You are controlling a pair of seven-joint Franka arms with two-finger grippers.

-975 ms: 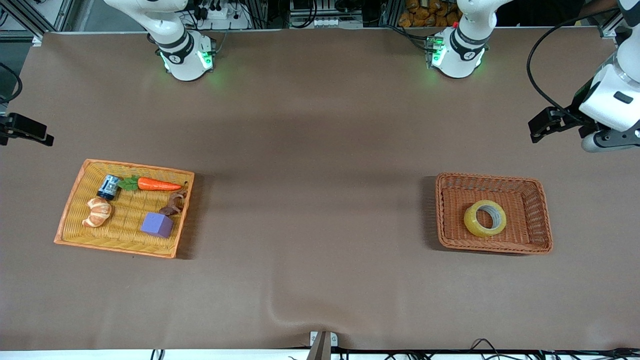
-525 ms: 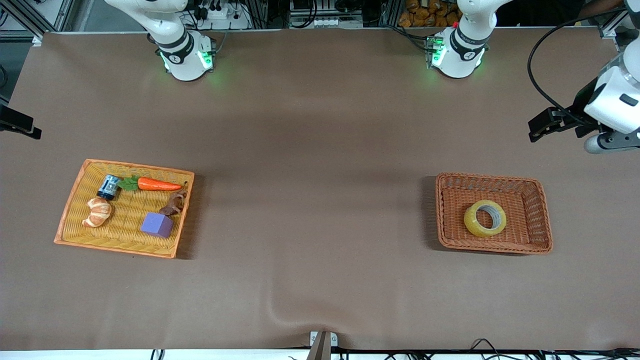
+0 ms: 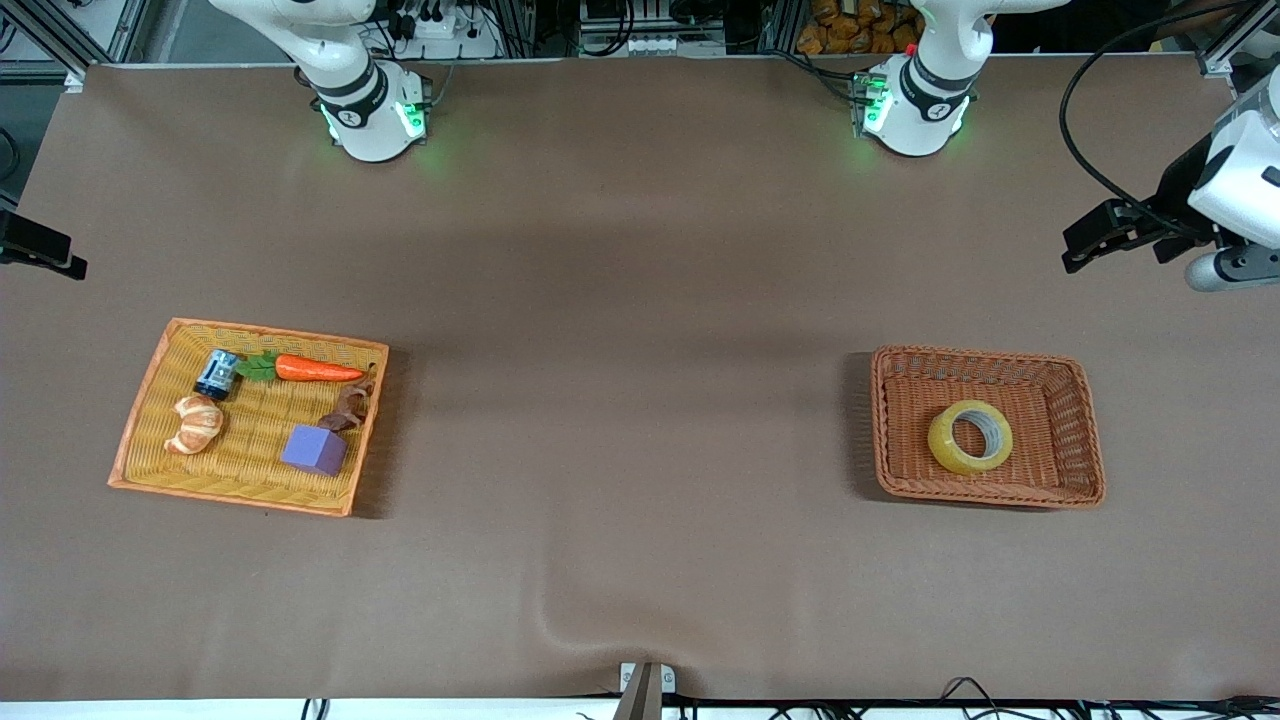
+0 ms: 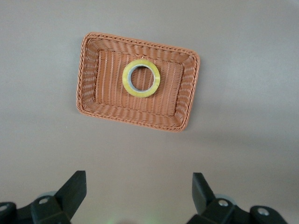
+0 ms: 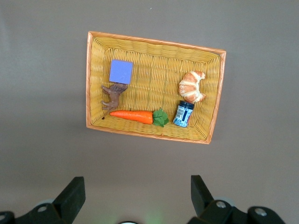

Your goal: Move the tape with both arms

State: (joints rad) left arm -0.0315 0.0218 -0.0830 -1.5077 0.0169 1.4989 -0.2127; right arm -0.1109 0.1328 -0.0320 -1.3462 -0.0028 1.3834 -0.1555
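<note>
We see the tape lying flat in the brown wicker basket — well apart from both grippers; left gripper and right gripper fingers spread wide, holding nothing.

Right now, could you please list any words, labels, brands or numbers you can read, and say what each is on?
None can be read.
The small blue jar in the yellow basket has a label, too small to read.
The arm bases each carry a round dark mark, illegible.
The tape shows no print.
</note>
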